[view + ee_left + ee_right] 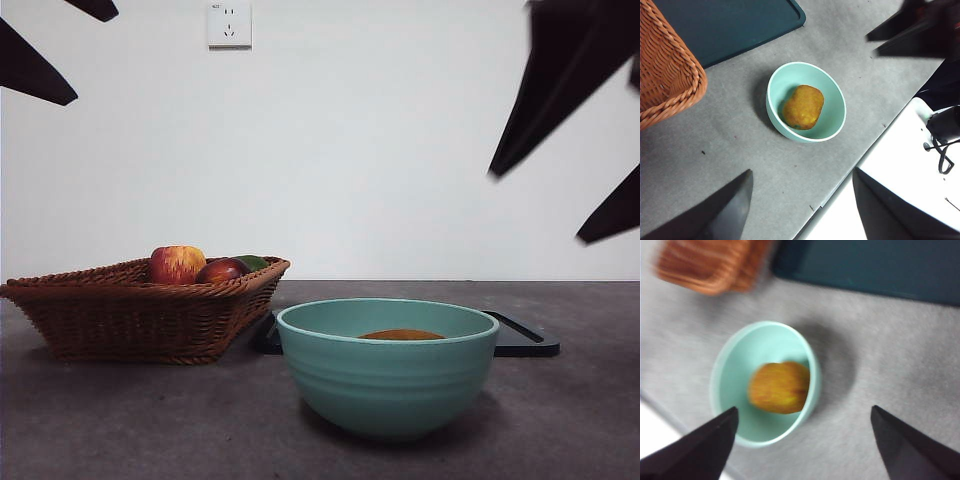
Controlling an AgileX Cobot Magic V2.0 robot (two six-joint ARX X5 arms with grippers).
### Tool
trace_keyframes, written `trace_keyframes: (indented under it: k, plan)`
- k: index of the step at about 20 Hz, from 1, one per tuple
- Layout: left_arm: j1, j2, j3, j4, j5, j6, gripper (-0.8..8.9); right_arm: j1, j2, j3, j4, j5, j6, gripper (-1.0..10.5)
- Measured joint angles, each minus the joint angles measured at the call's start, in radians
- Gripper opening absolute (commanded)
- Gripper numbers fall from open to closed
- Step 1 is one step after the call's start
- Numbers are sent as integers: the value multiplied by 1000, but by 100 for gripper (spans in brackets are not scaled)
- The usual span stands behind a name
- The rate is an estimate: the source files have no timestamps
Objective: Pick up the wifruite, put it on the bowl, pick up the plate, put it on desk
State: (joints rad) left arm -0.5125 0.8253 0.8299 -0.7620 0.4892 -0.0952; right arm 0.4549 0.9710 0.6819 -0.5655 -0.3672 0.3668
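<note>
The wifruite (pixel 803 106) lies inside the teal-green bowl (pixel 387 385), resting on the bowl's floor; from the front view only its tan top shows above the pale rim. The bowl stands upright on the dark grey desk (pixel 120 420). Behind the bowl lies a flat dark tray (pixel 525 338), partly hidden by it, its surface bare where visible. Beside the bowl and touching the tray's edge stands a wicker basket (pixel 140 310) holding a red-and-yellow apple (pixel 177 264), a dark red fruit (pixel 222 270) and something green (pixel 254 262) that cannot be identified. The left gripper (pixel 800 210) hangs high to the left of the bowl, jaws spread wide and holding nothing, clear of the rim. The right gripper (pixel 802 445) hangs up and to the right of the bowl, jaws wide apart and empty; its view is blurred. In the front view, dark arm parts show at both upper corners, well above the bowl. A wall socket (pixel 229 24) sits on the white wall behind the basket.
</note>
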Motion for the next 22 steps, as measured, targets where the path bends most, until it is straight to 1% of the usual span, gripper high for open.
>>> trace_keyframes:
  k: [1,4,6,8,12,14,17,20,22]
  plan:
    - [0,0,0,0,0,0,317,36,39,0,37,38,7,318]
    - [0,0,0,0,0,0,317,139,147,0,149,159,26,253]
    - [0,0,0,0,0,0,317,186,208,0,180,249,34,250]
    - [0,0,0,0,0,0,317,211,262,0,198,293,35,222]
    - [0,0,0,-1,0,0,317,230,335,0,252,317,35,180]
    - [0,0,0,-5,0,0,317,233,359,0,279,318,35,102]
    - [0,0,0,-9,0,0,317,233,374,0,300,317,35,95]
    - [0,0,0,-10,0,0,317,233,380,0,305,317,35,39]
    - [0,0,0,-10,0,0,317,233,380,0,305,315,35,26]
